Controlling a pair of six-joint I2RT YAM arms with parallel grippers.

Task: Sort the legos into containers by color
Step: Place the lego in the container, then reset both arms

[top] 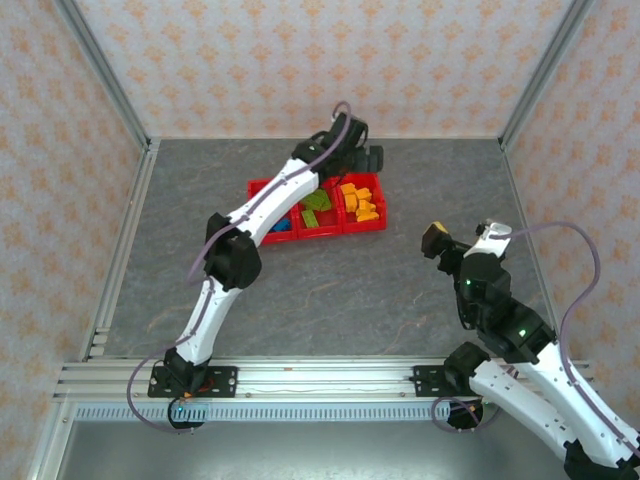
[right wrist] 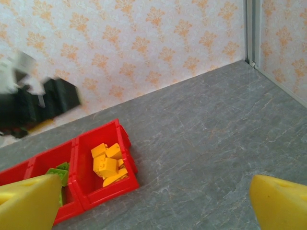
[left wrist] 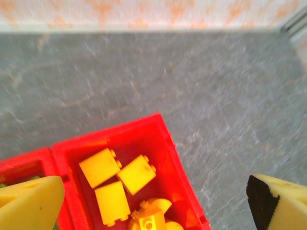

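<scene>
Yellow fingertips [left wrist: 29, 203] of the left gripper [top: 366, 158] are hanging wide apart and empty over the rightmost of the red containers [left wrist: 180, 167], where orange-yellow legos [left wrist: 136, 173] are lying, while the right gripper [top: 464, 238] is idling open and empty, sorting is looking finished, so lifting clear is probably coming next.

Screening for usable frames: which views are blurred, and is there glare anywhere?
Left wrist: table and wall smeared, orange-yellow legos softened. Right wrist: left arm blurred at the left edge, containers crisp. Top external: sharp, evenly lit, no glare.
</scene>
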